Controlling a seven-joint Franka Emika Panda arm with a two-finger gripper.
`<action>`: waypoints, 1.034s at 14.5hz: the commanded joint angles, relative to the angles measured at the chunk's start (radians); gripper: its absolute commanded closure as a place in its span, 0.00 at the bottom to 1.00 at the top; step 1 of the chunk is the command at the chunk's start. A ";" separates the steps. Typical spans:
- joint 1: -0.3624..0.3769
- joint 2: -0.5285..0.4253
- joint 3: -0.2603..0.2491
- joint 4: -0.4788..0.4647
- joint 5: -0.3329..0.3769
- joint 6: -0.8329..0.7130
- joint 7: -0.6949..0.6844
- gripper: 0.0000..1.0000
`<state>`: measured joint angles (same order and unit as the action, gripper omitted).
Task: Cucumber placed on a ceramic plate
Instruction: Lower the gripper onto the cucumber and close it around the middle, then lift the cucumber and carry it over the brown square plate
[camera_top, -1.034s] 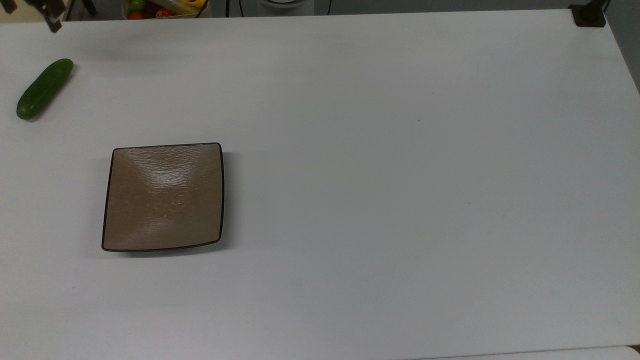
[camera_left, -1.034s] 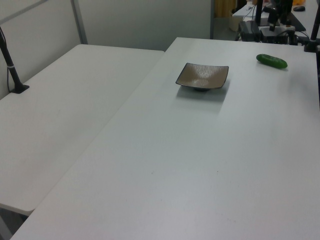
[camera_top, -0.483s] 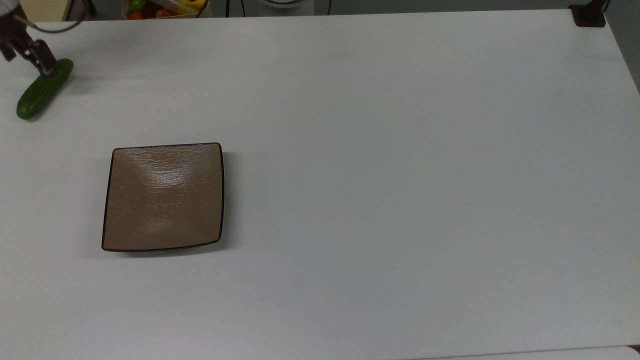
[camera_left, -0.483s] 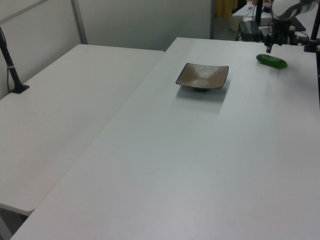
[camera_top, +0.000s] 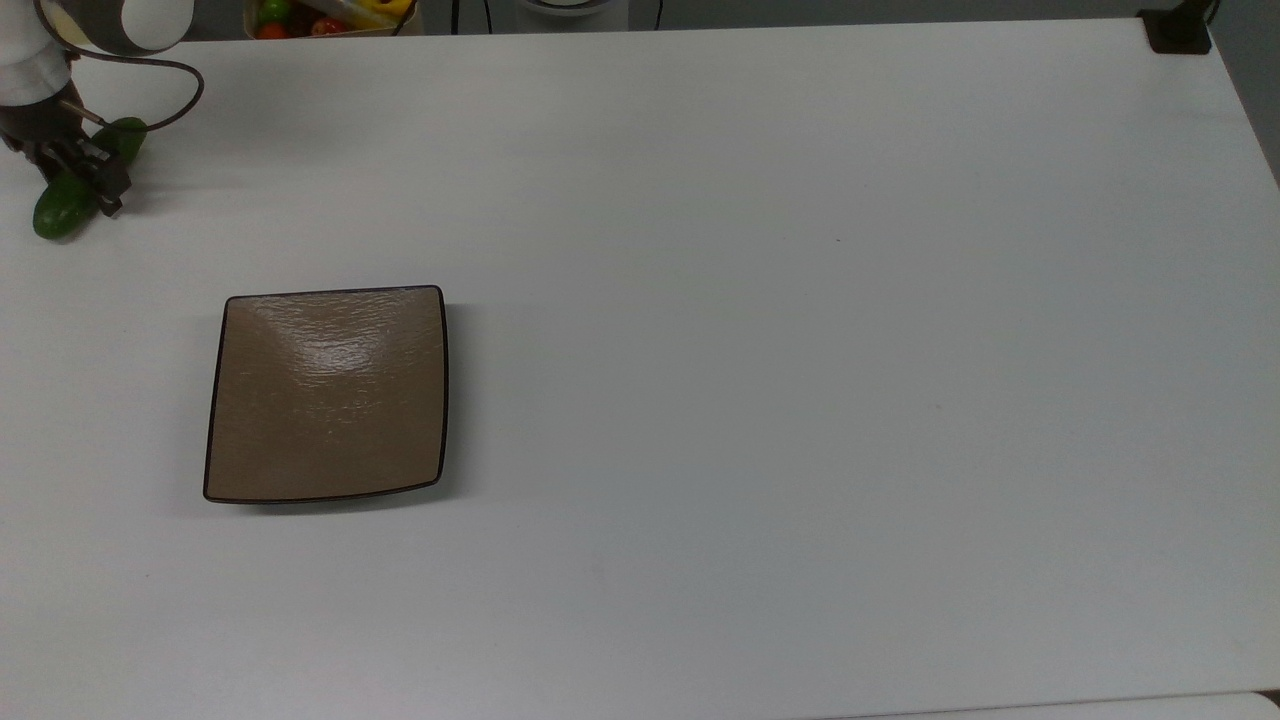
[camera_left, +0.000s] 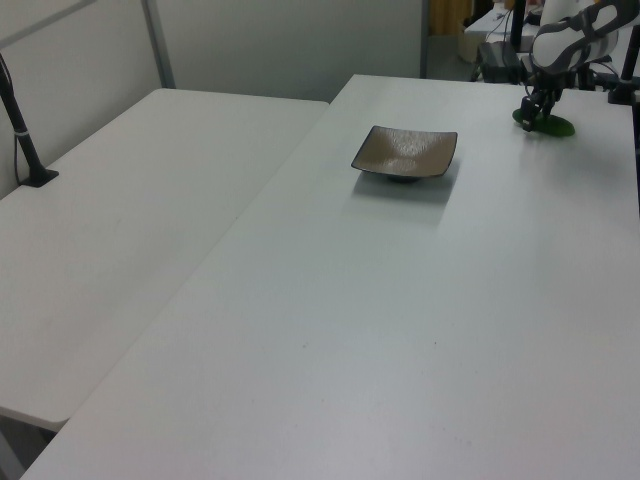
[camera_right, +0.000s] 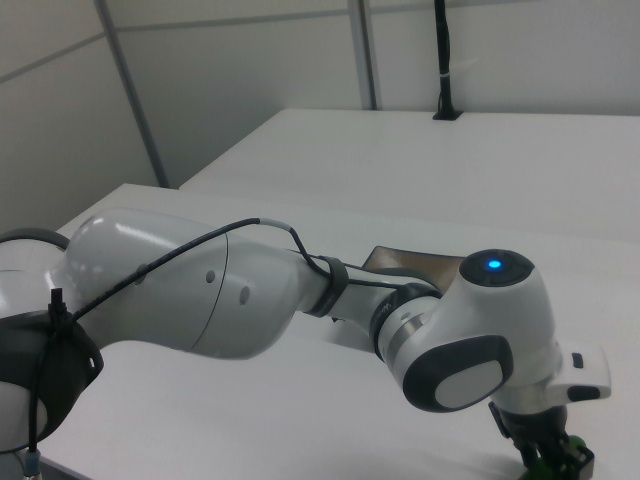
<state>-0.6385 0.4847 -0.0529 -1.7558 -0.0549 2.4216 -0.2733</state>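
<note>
White table (camera_top: 760, 300), mostly bare. Going by the left view, the plate (camera_top: 326, 394) is the nearer thing: square, glossy tan-brown, thin dark rim, edges slightly curved, faint ripples with a light glare on its upper half in the top view. It sits flat on the table with nothing on it (camera_left: 405, 152). In the right view a brown corner of it (camera_right: 405, 266) peeks out behind the arm.

Farther back, at the top view's far left, the cucumber (camera_top: 57, 208) lies on the table, well apart from the plate. Short, smooth, dark green, rounded ends, lying on a diagonal with its lower end toward the top view's lower left. Middle is covered by the gripper (camera_top: 92, 178); both ends stick out either side. In the left view it is a green sliver (camera_left: 553, 126) under the gripper (camera_left: 532, 113), near the table's far right.

Arm (camera_right: 250, 300): white, bulky, with a black cable along it, reaching low over the table, wrist bent so the gripper (camera_right: 548, 457) points down onto the cucumber (camera_right: 575, 470). Blue light glows on the wrist joint. Dark fingers (camera_top: 108, 186) sit at the cucumber's middle, either side of it; cannot tell if they are squeezing it or just around it.

Beyond the table's far edge in the top view, a bin of coloured items (camera_top: 330, 14).
</note>
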 joint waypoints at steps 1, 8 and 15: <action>0.000 -0.012 -0.001 -0.002 0.001 0.013 0.000 1.00; 0.016 -0.049 0.002 0.039 0.055 -0.001 0.009 1.00; 0.222 -0.052 0.010 0.202 0.161 0.004 0.161 0.97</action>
<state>-0.4881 0.4389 -0.0397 -1.5960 0.0885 2.4219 -0.1842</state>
